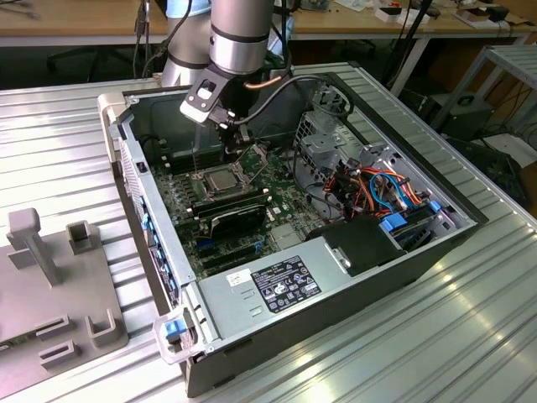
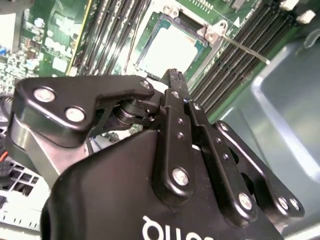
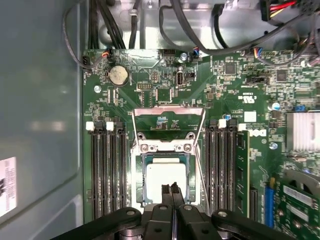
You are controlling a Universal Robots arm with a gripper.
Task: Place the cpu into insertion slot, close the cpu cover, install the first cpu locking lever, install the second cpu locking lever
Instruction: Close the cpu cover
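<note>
One black claw, fingers pressed together with nothing between them, hanging from the silver robot arm just above the small flat square cpu with the silvery metal face. Seated flat inside the insertion slot, a small square socket with a silver metal rim, that same cpu, claw tips over its half away from the hinge. Thin silver square-frame cpu cover swung open and back on its hinge, green board showing through the large cut-out. One thin silver wire locking lever slanting out from a corner of the slot across the long black memory slots. Banks of those memory slots on two opposite sides of the slot, all on the green circuit board. Round silver coin battery beyond the open cover, near a corner of the board. Board flat on the floor of the open dark grey computer case, itself on the ribbed metal table. Grey plastic fixture block toward the table's edge on the exterior view's left, well apart from the case.
</note>
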